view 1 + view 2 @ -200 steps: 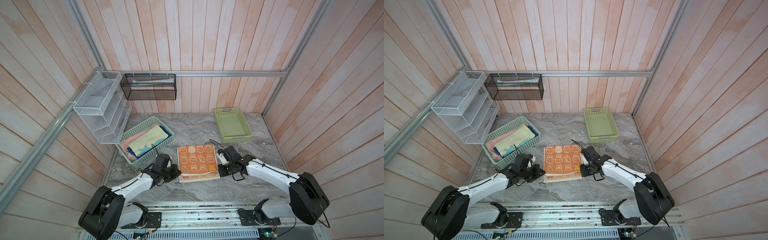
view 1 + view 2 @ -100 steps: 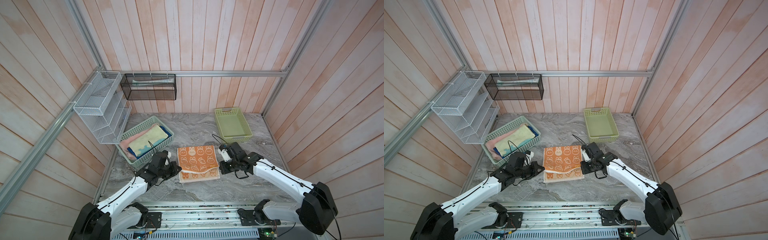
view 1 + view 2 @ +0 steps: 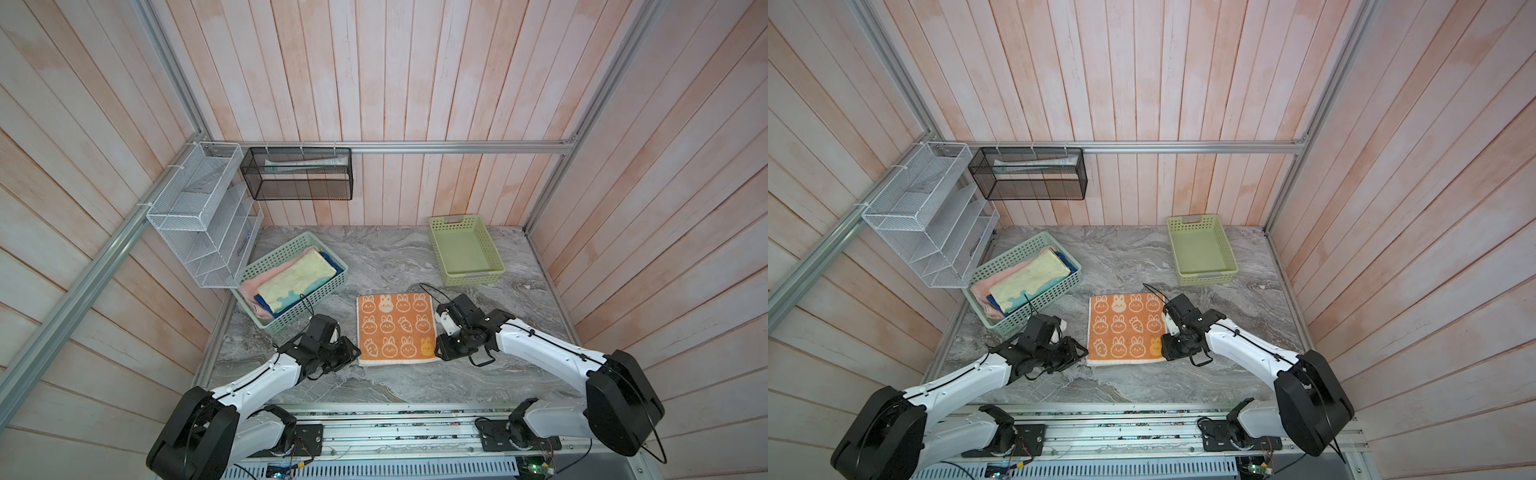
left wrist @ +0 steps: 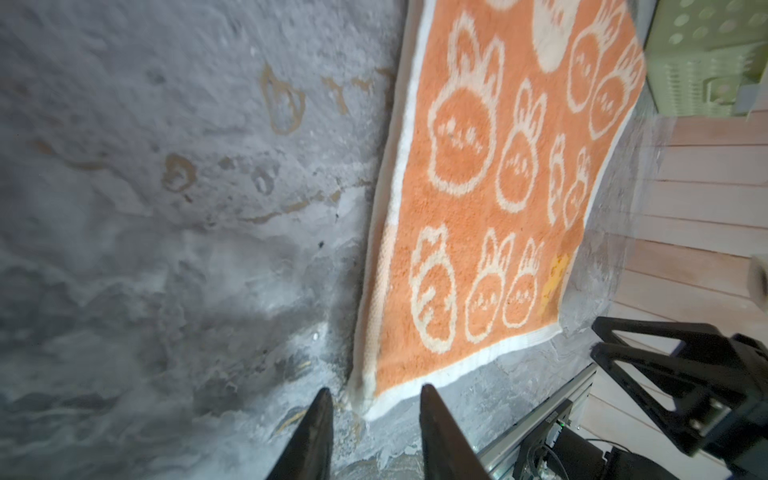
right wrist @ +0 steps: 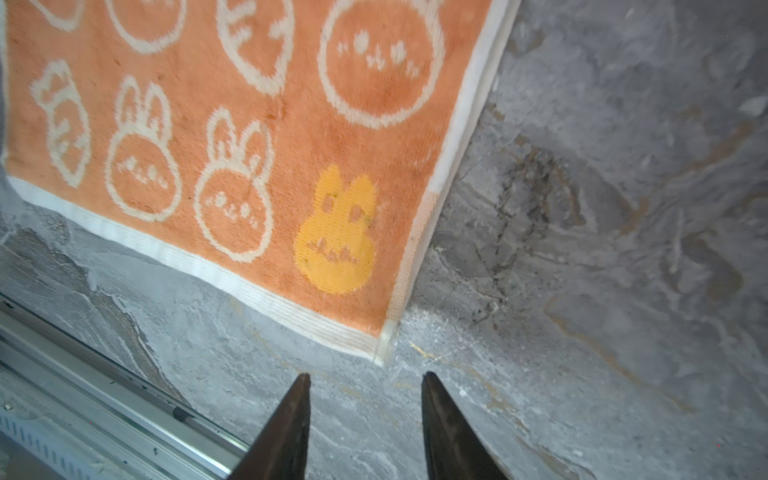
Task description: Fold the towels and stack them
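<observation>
Since a second ago both arms have let go of orange towel (image 3: 395, 328) and it has dropped flat on table (image 3: 386, 257). Now left gripper (image 4: 372, 392) has jaws spread, with towel's 7 o'clock corner lying between tips. Jaws of right gripper (image 5: 365, 376) also spread, 5 o'clock corner just ahead, not touching. Pale yellow towel (image 3: 297, 276) sits in teal basket (image 3: 309, 305), at 10 o'clock of orange towel, well apart from both grippers.
</observation>
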Available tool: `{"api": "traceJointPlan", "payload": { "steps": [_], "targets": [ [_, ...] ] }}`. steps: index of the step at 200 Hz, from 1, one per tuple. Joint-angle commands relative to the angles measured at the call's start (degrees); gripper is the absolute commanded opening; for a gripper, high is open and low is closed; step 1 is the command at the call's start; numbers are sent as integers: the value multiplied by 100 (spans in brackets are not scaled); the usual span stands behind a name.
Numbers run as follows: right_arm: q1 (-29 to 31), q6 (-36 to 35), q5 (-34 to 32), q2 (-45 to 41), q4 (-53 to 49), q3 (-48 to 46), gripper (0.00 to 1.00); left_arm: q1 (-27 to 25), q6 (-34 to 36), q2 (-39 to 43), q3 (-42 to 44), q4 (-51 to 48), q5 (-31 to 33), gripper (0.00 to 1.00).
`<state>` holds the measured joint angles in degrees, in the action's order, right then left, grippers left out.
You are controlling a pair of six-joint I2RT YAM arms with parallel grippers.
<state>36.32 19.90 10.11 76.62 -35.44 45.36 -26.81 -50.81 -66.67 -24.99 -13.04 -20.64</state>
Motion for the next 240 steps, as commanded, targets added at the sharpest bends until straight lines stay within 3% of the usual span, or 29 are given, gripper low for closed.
{"api": "traceJointPlan", "payload": {
  "steps": [1,52,67,85,127,185,240],
  "targets": [
    [-112,-66,-338,68,87,288,46,95,387,-77,-397,-107,237,37],
    [-710,-523,-605,1313,1244,1029,40,108,1120,-1506,-1756,-130,670,37],
    [-874,-579,-607,1732,1519,1326,40,156,1219,-2062,-2290,-215,895,42],
    [-935,-763,-681,2294,1462,1890,42,212,1288,-2673,-2820,-185,1134,47],
    [-955,-1071,-880,3397,1106,2899,43,497,1509,-3852,-3804,-212,1032,47],
    [-951,-1284,-1344,3787,1009,3160,43,766,1758,-4422,-4201,-123,628,47],
    [-960,-1401,-964,4093,875,3338,42,787,1842,-4498,-4242,-42,318,41]
  ]
}}
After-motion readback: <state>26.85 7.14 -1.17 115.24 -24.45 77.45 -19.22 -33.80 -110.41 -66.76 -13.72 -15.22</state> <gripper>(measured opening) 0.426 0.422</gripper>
